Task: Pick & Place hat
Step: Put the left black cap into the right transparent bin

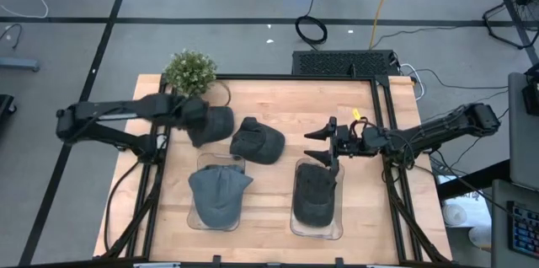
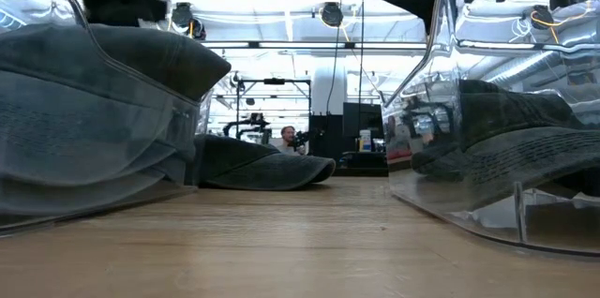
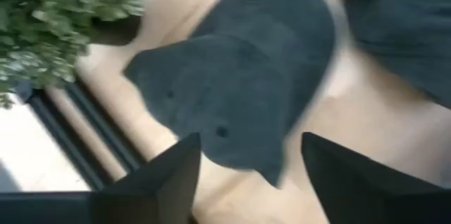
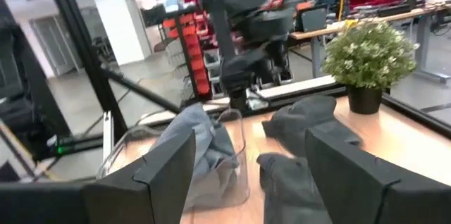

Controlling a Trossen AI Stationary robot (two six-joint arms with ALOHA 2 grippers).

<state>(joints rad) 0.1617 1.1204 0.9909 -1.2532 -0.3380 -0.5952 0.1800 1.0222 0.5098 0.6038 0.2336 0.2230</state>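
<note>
Four hats are on the wooden table. One dark hat lies flat on the wood near the potted plant. My left gripper hovers over it, open, one finger past each side of its near edge. A second dark hat lies beside it at the table's middle. A grey-blue hat sits in the left clear tray, and a dark hat in the right one. My right gripper hangs open above the right tray's far end.
A potted plant stands at the table's far left corner, close to my left gripper. A black frame rail runs around the table's edges. Bare wood shows between the two clear trays.
</note>
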